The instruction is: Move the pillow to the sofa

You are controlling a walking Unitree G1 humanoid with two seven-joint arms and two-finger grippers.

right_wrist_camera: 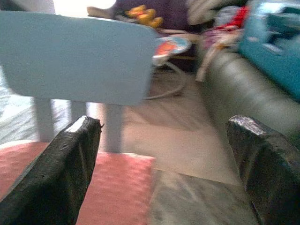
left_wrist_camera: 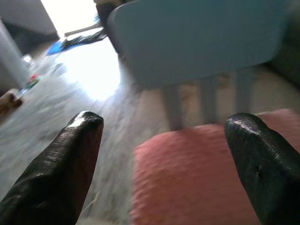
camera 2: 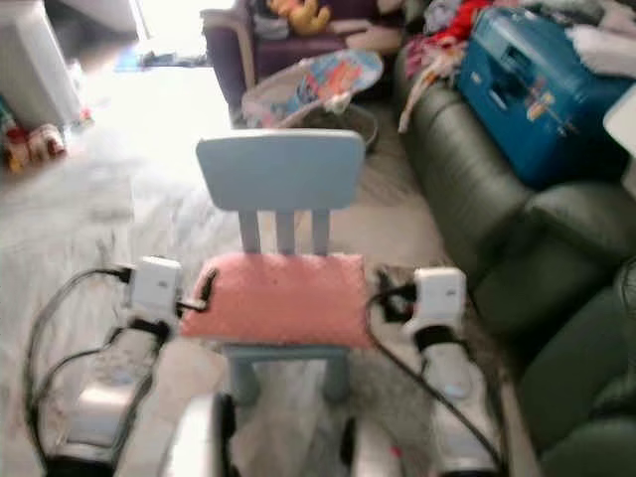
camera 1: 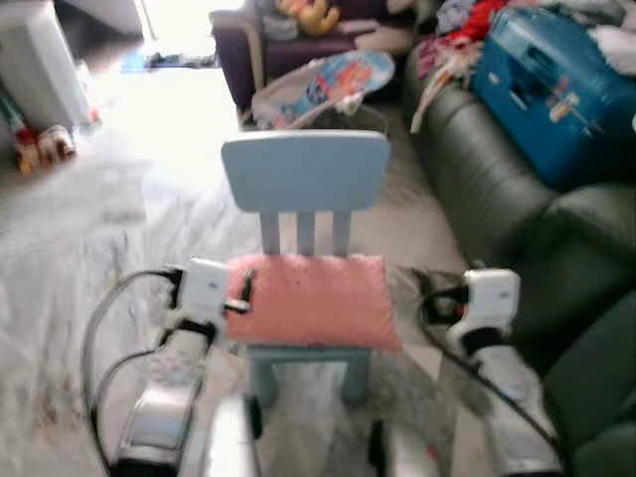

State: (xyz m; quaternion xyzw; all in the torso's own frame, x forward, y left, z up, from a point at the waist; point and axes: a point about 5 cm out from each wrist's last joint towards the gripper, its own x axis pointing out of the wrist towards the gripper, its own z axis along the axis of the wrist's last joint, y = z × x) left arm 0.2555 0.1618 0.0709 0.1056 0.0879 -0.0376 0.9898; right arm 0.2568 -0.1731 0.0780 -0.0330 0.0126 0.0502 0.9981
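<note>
Small light-blue kids' chair point(camera 1: 305, 174) sits dead center, backrest facing away, on a pale marbled floor point(camera 1: 89, 248). Upper right there's a big blue suitcase point(camera 1: 552, 94) with a heap of red and white clothes point(camera 1: 459, 35) just left of it. Top middle: a colorful baby bouncer point(camera 1: 328, 84), and behind it a purple armchair point(camera 1: 248, 45) with a yellow plush toy point(camera 1: 308, 14) on it.

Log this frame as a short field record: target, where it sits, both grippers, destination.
target: pink pillow
support: seat of a small light blue chair
left gripper: open, at the pillow's left edge, not gripping
right gripper: open, at the pillow's right edge, not gripping
destination: dark green sofa to the robot's right, with a blue suitcase on it
status: pillow not yet lifted
</note>
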